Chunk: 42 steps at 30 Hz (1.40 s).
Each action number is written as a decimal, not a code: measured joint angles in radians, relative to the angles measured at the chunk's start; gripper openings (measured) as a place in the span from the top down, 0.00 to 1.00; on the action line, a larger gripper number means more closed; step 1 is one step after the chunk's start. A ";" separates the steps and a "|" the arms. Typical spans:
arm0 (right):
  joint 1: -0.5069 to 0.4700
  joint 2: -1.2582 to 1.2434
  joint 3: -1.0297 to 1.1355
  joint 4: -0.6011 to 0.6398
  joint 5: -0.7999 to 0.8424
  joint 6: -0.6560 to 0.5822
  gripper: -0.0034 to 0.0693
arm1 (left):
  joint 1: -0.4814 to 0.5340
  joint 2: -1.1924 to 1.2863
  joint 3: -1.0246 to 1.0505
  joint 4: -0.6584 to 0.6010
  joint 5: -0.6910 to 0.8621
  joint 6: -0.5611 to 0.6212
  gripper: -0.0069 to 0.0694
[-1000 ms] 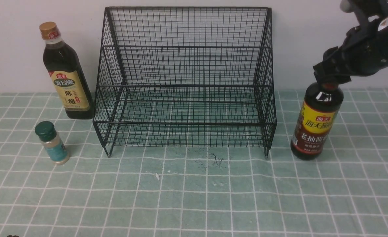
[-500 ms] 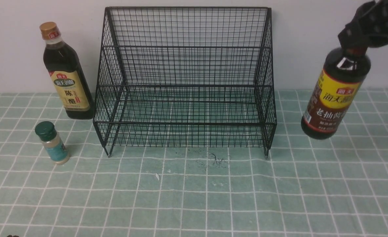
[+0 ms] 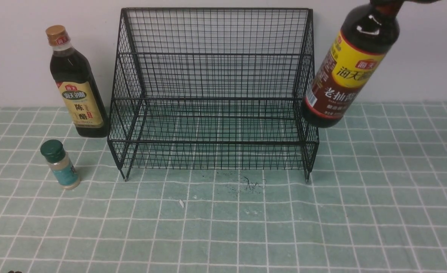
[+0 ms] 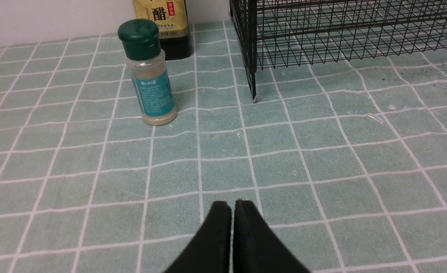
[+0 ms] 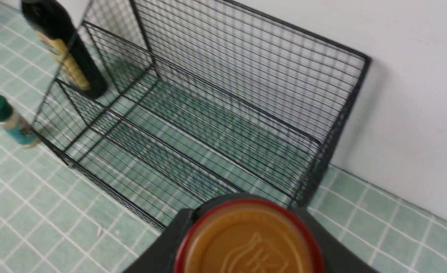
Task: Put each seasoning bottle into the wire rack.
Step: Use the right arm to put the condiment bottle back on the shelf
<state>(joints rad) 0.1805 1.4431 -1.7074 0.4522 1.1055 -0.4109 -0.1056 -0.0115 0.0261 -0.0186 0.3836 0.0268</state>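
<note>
The black wire rack (image 3: 214,91) stands against the wall with no bottles in it. My right gripper (image 5: 248,242) is shut on the neck of the dark bottle with the yellow label (image 3: 346,72). The bottle hangs tilted in the air over the rack's right side; its tan cap top (image 5: 248,246) shows at the bottom of the right wrist view. The tall dark bottle with tan cap (image 3: 75,83) stands left of the rack. The green-capped shaker (image 3: 60,163) stands in front of it, also in the left wrist view (image 4: 149,74). My left gripper (image 4: 232,206) is shut and empty, low over the cloth.
A green checked cloth (image 3: 223,227) covers the table. A white wall (image 3: 428,57) runs right behind the rack. Small dark specks (image 3: 250,184) and a white scrap (image 3: 181,203) lie in front of the rack.
My right gripper has lifted the yellow-label bottle off the cloth and carried it up and left, from the rack's right to over its right side. The bottle now tilts.
</note>
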 joint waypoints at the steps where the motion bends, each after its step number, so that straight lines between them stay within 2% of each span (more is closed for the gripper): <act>1: 0.000 0.004 -0.001 0.011 -0.006 -0.005 0.57 | 0.000 0.000 0.000 0.000 0.000 0.000 0.92; 14: 0.067 0.148 -0.002 0.066 -0.134 -0.066 0.57 | 0.000 0.000 0.000 0.000 0.000 0.000 0.92; 24: 0.070 0.273 -0.001 0.046 -0.139 -0.130 0.57 | 0.000 0.000 0.000 0.000 0.000 0.000 0.92; 36: 0.110 0.345 -0.002 -0.013 -0.174 -0.141 0.57 | 0.000 0.000 0.000 0.000 0.000 0.000 0.92; 38: 0.116 0.347 -0.002 -0.018 -0.181 -0.141 0.56 | 0.000 0.000 0.000 0.000 0.000 0.000 0.92; 42: 0.120 0.349 -0.010 -0.027 -0.233 -0.142 0.45 | 0.000 0.000 0.000 0.000 0.000 0.000 0.92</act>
<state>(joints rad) 0.3002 1.7923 -1.7175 0.4247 0.8728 -0.5524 -0.1056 -0.0115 0.0261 -0.0186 0.3836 0.0268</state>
